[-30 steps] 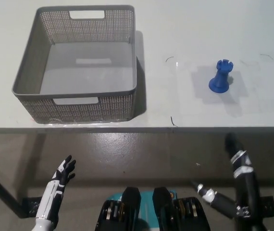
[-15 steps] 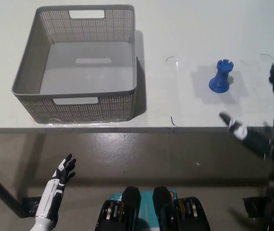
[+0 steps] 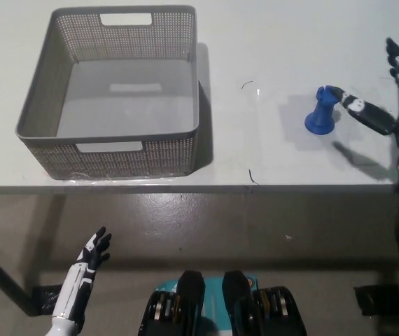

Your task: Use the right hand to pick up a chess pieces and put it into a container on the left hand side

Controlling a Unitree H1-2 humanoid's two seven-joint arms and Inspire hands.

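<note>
The fingers (image 3: 357,106) of the black right hand (image 3: 385,105) are spread wide apart and grip nothing. One of them reaches in from the right, its tip touching or just short of the top of the blue chess piece (image 3: 321,110); which of the two cannot be told from this angle. Another finger points up and away near the picture's right edge, well clear of the piece. The arm behind the hand runs down along the right edge, over the table's front edge.

In the head view, the chess piece is a rook with a notched crown and a round base. It stands upright on the white table (image 3: 269,42), on the right part of it, with a soft shadow around its base. Well apart from it, on the left part of the table, sits the grey mesh basket (image 3: 37,108). It has cut-out handles in its near and far walls and a plain grey floor. Its near wall stands just beside the table's front edge.

The white left hand (image 3: 93,253) hangs below the table edge at the lower left, over the grey floor, with its fingers apart and nothing in it.
</note>
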